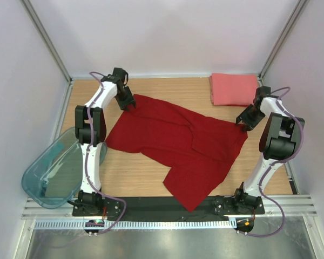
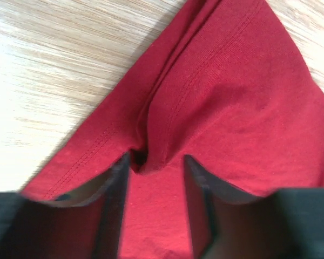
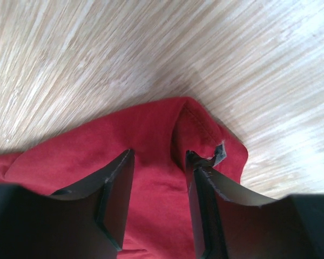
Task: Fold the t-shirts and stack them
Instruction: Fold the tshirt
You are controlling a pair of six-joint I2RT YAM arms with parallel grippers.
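Nearest, at the left edge, the bin (image 1: 48, 172) lies tilted beside the left arm's base; the red shirt (image 1: 173, 145) lies spread open across the middle of the table (image 1: 135, 175), one end reaching the near edge; the right gripper (image 1: 243, 125) is down on the shirt's right corner, jaws partly apart astride a small raised fold; farther back the left gripper (image 1: 130, 105) is on the far left corner, jaws likewise apart over a puckered ridge by the hem; the pink shirt (image 1: 235, 89) lies folded at the far right.
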